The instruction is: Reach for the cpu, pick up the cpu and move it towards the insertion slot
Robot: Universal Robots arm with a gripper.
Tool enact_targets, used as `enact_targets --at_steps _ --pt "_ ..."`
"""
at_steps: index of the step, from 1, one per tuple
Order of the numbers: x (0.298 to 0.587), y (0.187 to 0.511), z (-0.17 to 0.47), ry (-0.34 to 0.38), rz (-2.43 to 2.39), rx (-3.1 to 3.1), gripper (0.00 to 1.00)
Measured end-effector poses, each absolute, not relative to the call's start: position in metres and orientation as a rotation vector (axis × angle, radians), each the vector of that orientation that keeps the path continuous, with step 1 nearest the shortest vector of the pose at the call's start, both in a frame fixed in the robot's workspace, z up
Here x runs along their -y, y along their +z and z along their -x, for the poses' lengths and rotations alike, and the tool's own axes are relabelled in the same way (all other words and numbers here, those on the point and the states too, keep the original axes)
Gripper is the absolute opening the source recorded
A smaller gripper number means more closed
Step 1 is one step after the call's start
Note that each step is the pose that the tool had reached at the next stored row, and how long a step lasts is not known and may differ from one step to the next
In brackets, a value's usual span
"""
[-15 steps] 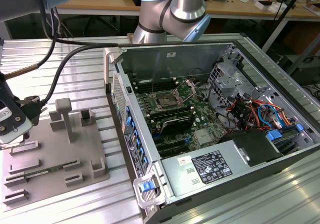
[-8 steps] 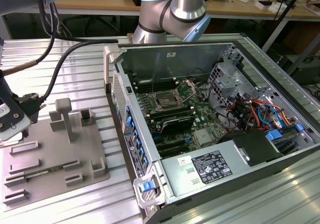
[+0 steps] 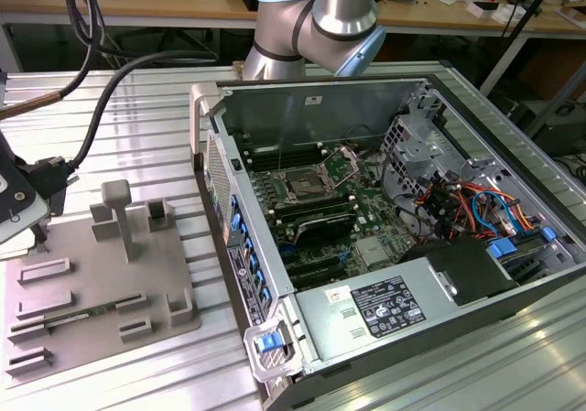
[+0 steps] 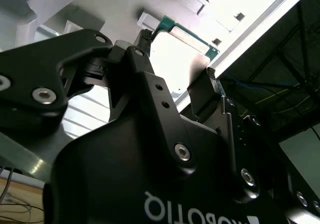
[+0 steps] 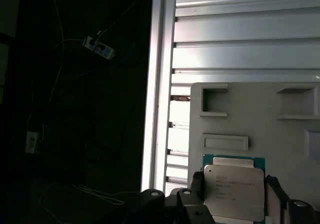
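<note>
The cpu [image 5: 234, 190] is a flat silvery square with a thin green rim, and it lies over the grey plastic fixture [image 5: 260, 109]. My gripper [image 5: 234, 183] straddles it, with one black finger [image 5: 196, 183] against each opposite edge, shut on the chip. In the second wrist view the same cpu [image 4: 180, 59] sits between the fingertips of the gripper [image 4: 177, 54]. I cannot tell whether it still rests on the fixture. The insertion slot [image 3: 302, 189] is the silver-framed socket on the green motherboard inside the open computer case, far to the exterior view's right of the wrist end [image 3: 18, 196].
The grey fixture [image 3: 92, 283] has upright posts and several recesses. The case's metal wall [image 3: 240, 246] stands between fixture and motherboard. Memory slots, a heatsink and cables crowd the case. The ribbed table's edge [image 5: 159, 109] runs close beside the cpu.
</note>
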State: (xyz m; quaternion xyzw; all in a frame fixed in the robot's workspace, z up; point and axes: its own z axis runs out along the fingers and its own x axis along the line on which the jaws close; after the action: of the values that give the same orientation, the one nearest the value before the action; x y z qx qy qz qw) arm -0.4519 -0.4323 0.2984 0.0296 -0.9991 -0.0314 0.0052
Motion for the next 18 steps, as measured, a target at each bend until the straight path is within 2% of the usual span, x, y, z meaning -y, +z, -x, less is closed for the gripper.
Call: enact_targets --at_steps 18 --pt "0.432 0.311 0.452 -0.098 -0.094 3.129 0.55"
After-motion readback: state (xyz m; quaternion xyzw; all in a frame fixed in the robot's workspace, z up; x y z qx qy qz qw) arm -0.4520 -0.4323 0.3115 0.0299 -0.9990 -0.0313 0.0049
